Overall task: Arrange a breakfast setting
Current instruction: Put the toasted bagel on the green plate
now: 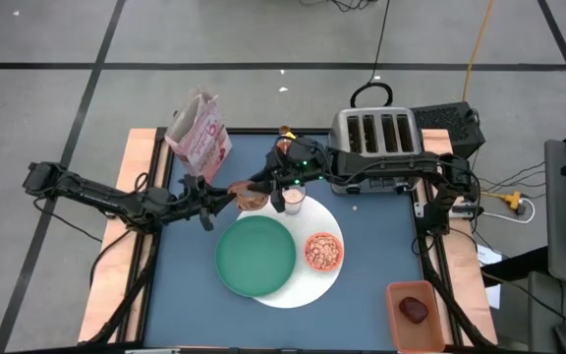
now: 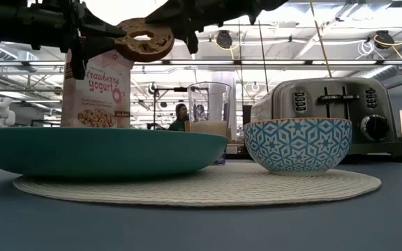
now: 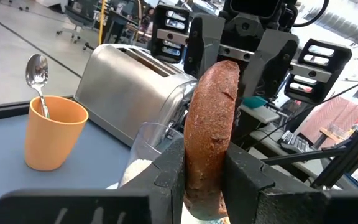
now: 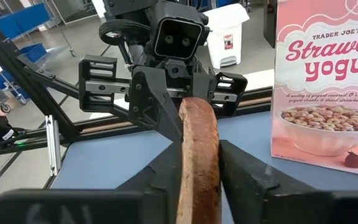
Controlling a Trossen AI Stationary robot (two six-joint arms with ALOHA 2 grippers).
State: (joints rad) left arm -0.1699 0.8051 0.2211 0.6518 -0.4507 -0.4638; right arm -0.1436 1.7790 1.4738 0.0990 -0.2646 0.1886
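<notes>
A round brown bagel (image 1: 252, 200) with a hole through its middle hung in the air just past the far rim of the smaller green plate (image 1: 254, 258), on the cereal box side, clear of the table. It stood on edge. Its flat faces were turned toward and away from the green plate, so its broad plane ran along the line between the two arms.

The left gripper (image 3: 204, 180) reached in from the green plate's left, and the right gripper (image 4: 199, 168) came from the far right of the green plate. Each had taken an opposite side of the ring, and the two faced each other nose to nose. Neither was nearer, since both were already on it.

The left gripper's jaws were narrowed to the bagel's thickness and pressed on both faces. The right gripper's jaws were also drawn in close, with a finger against each face. How firmly it gripped could not be judged.

I read this as a handover in mid-air. From there the green plate lay below and toward the near edge, so the bagel had to be carried down that way and tipped flat. A tall clear glass (image 1: 292, 197) stood just beside the bagel, beyond the green plate's far right rim, and the swing would have to miss it.
</notes>
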